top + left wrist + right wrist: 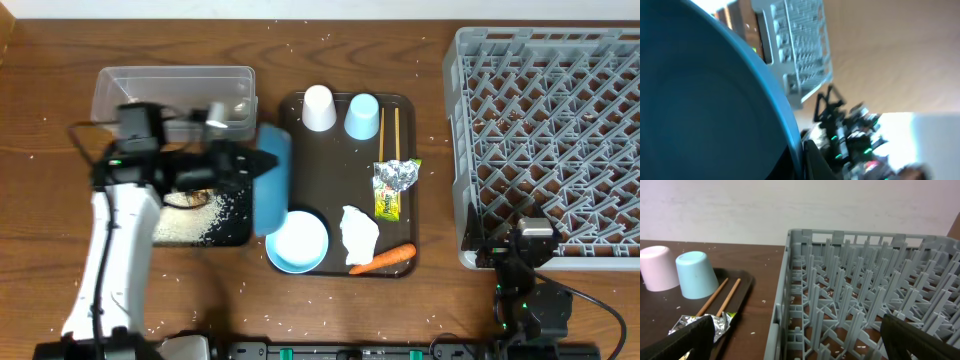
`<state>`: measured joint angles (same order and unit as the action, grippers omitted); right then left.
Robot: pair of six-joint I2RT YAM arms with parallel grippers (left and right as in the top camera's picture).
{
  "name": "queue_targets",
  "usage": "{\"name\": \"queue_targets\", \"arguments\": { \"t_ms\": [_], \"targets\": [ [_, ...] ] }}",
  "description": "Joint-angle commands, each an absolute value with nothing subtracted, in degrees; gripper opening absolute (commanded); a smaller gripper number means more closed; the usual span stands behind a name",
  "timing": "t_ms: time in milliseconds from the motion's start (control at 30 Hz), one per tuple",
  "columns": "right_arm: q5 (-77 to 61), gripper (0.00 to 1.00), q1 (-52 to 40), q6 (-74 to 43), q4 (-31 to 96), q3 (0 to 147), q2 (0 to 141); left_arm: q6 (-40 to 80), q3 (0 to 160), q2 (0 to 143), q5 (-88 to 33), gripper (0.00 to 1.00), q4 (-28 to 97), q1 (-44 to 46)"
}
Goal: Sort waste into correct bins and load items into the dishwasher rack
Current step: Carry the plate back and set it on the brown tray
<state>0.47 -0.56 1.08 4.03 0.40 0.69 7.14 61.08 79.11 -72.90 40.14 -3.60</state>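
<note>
a: tipping which item, and where?
b: left gripper (pixel 243 165) pinched the dark-blue plate (pixel 271 185) on edge over the black tray (pixel 243 238), rice (pixel 195 222) lying below. right gripper (pixel 797 326), jaws spread, sat by the dishwasher rack (pixel 550 130). next, probably: carry the plate across, lay it down on the tray by the cups.

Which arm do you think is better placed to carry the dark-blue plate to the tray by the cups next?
Left: its hand grips the plate on edge above the black tray. The right hand sits open and empty beside the rack.
</note>
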Motion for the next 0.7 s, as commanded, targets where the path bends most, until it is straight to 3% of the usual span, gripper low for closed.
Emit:
{"name": "queue_targets", "arguments": {
  "t_ms": [0, 333, 467, 667],
  "targets": [
    [0.6, 0.99, -0.8, 1.5, 4.3, 0.3, 0.3, 12.8, 61.9, 76.4, -61.8, 0.06, 35.6, 2.8],
    [0.6, 0.99, -0.8, 1.5, 4.3, 0.3, 0.3, 15.3, 61.9, 78.3, -14.4, 0.06, 25.6, 27.8],
    [0.6, 0.99, -0.8, 1.5, 4.3, 0.3, 0.3, 15.3, 61.9, 81.6, -5.9, 0.06, 22.5, 33.8],
    [0.6, 0.99, -0.8, 1.5, 4.3, 0.3, 0.3, 15.4, 61.9, 87.8, -5.3, 0.06, 17.5, 36.9]
  ]
}}
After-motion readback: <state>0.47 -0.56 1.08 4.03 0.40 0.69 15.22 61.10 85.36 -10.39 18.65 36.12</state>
